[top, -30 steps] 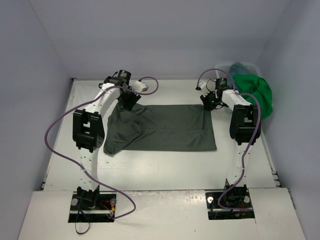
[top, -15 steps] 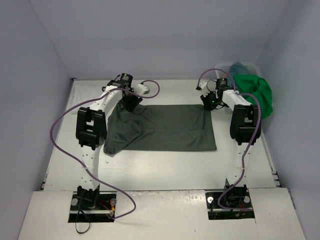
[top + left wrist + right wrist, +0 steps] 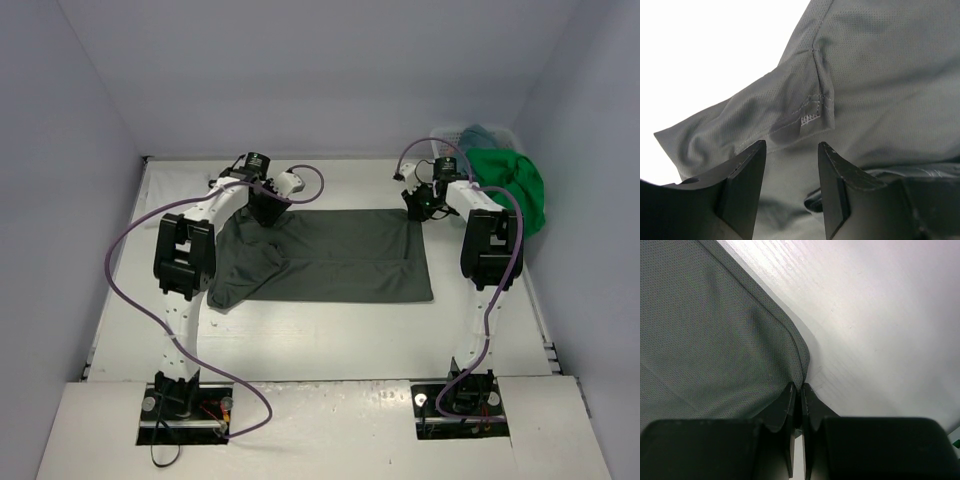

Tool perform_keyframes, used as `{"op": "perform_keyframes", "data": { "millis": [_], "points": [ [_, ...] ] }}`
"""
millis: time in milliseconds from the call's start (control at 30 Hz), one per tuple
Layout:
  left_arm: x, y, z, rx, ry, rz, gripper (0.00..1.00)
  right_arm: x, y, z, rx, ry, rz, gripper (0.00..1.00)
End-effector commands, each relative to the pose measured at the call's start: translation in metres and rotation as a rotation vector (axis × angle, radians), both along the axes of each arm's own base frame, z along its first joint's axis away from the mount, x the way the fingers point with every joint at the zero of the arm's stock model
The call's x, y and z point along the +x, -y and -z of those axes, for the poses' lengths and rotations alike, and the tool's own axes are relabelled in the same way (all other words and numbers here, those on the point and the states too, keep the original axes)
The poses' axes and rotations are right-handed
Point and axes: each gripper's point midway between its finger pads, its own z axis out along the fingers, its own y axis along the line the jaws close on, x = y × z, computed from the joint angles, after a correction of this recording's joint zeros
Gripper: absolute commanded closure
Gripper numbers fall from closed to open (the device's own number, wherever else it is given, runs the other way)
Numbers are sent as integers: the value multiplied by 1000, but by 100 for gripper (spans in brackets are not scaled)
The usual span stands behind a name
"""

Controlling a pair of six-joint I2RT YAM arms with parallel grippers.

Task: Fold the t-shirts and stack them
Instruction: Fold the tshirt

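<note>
A dark grey-green t-shirt (image 3: pixel 330 255) lies spread on the white table, its left side bunched toward the near left. My left gripper (image 3: pixel 265 208) hovers low over the shirt's far left sleeve; in the left wrist view its gripper (image 3: pixel 792 145) stands open, with the sleeve seam (image 3: pixel 815 100) just beyond the fingertips and cloth under the gap. My right gripper (image 3: pixel 421 207) is at the far right corner. In the right wrist view that gripper (image 3: pixel 801 386) is shut, pinching the shirt's corner edge (image 3: pixel 797 357).
A bright green t-shirt (image 3: pixel 512 185) hangs over the white mesh basket (image 3: pixel 446 133) at the far right, with a teal-blue shirt (image 3: pixel 482 133) inside it. Grey walls close in the table on three sides. Purple cables loop off both arms.
My left gripper has shifted right along the shirt's far edge and opened wider. My right gripper has closed on the shirt's far right corner.
</note>
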Motion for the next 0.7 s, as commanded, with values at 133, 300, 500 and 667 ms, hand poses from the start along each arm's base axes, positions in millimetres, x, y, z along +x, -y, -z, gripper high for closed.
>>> {"op": "perform_keyframes", "data": {
  "millis": [133, 300, 500, 667],
  "points": [
    [21, 12, -18, -34, 97, 10, 59, -15, 2, -6, 7, -28, 4, 100],
    [26, 11, -10, -24, 102, 6, 59, -17, 1, -7, 11, -29, 2, 100],
    [35, 10, -6, -7, 132, -3, 59, -20, 1, -1, 11, -41, -3, 100],
    [43, 8, -10, -6, 167, -17, 64, -20, 0, 1, 13, -46, -2, 100]
  ]
}}
